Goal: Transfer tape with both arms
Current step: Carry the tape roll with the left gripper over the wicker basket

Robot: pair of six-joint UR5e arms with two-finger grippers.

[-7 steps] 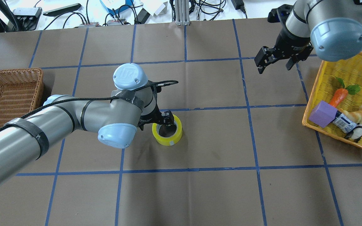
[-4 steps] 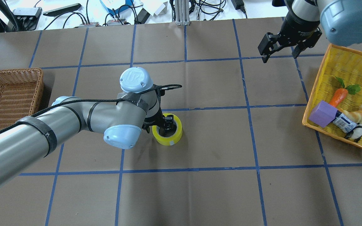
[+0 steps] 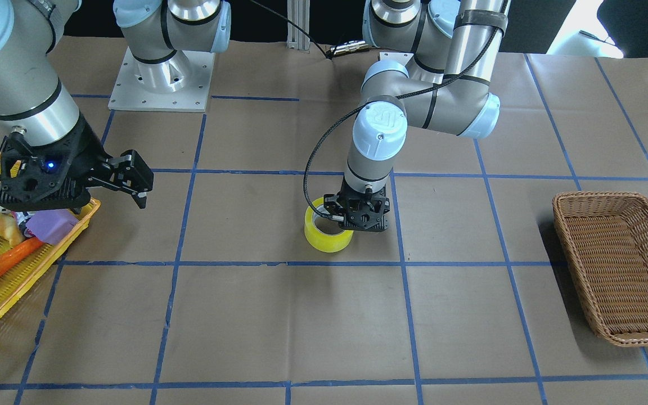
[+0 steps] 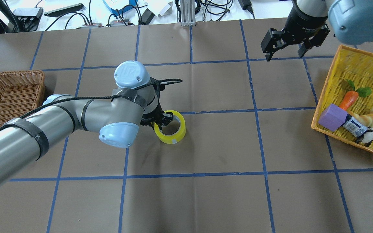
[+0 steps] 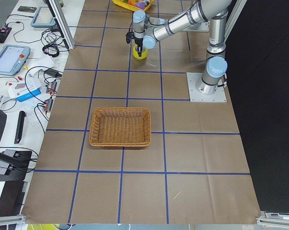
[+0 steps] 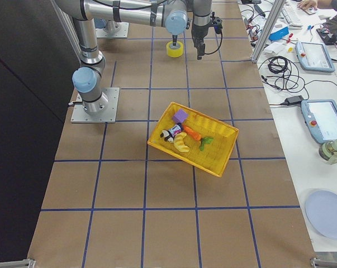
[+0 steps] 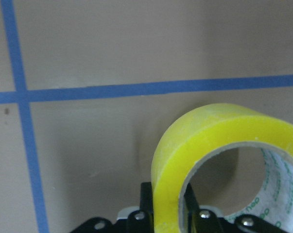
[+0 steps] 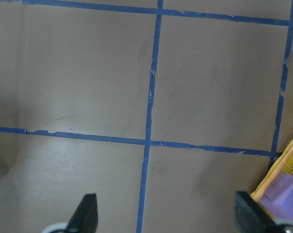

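The yellow tape (image 4: 173,137) is near the middle of the table, its open core facing up and slightly tilted; it also shows in the front view (image 3: 327,241). My left gripper (image 4: 162,120) reaches down from above and is shut on the tape's wall, one finger inside the core and one outside. The left wrist view shows the tape (image 7: 209,131) pinched between the fingers (image 7: 146,196). I cannot tell whether the tape touches the table. My right gripper (image 4: 283,48) is open and empty, high over the far right of the table, well apart from the tape. In the right wrist view the right gripper (image 8: 168,218) spreads wide over bare table.
A brown wicker basket (image 4: 11,73) stands at the left edge. A yellow basket (image 4: 326,84) at the right edge holds a purple block (image 4: 333,117), a toy carrot (image 4: 348,99), a croissant (image 4: 372,117) and other small items. Cables and devices lie beyond the far edge.
My left gripper has closed on the tape's wall and drawn the roll slightly left and away. My right gripper, still open, has moved toward the table's far edge.
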